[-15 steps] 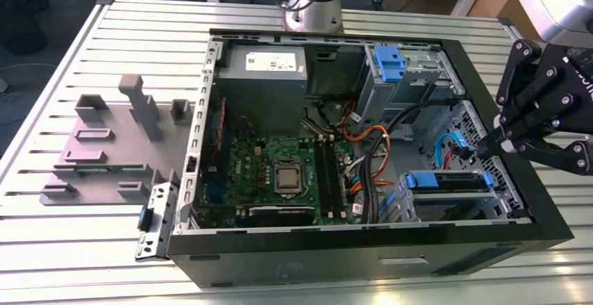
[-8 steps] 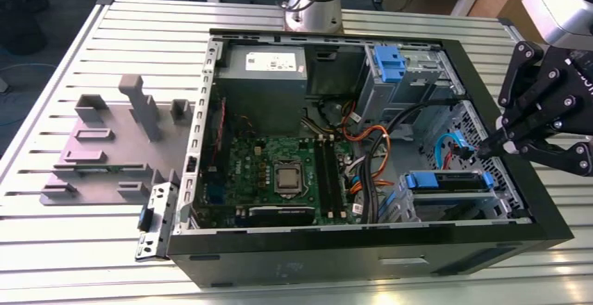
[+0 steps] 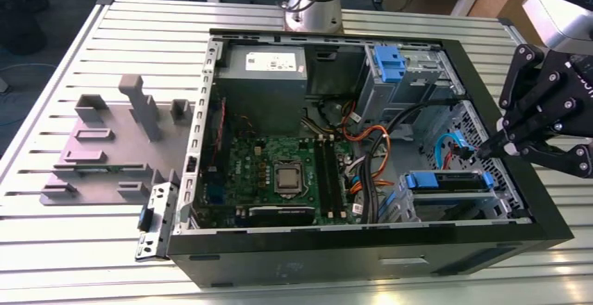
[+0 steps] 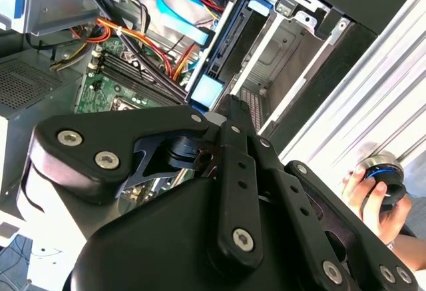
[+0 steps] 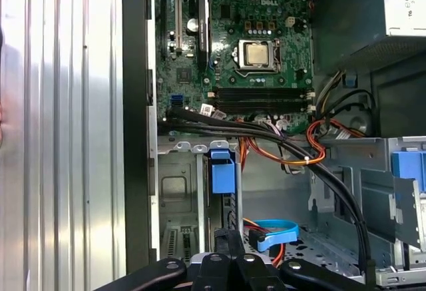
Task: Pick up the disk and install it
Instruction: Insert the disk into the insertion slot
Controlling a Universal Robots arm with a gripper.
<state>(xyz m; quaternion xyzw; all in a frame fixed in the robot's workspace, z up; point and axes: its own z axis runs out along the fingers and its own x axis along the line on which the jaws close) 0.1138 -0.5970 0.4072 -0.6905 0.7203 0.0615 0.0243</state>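
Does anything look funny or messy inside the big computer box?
Nothing looks broken or spilled. The computer case lies open with loose cables draped over the board, and the disk sits in its bay near the tool. A hand holding a round thing is beside the table.

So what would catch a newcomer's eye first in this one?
The open computer case on the slatted table, green motherboard exposed. The black gripper hangs over the case's edge on the exterior view's right, by the disk with blue rails sitting in its bay. A grey stand sits left.
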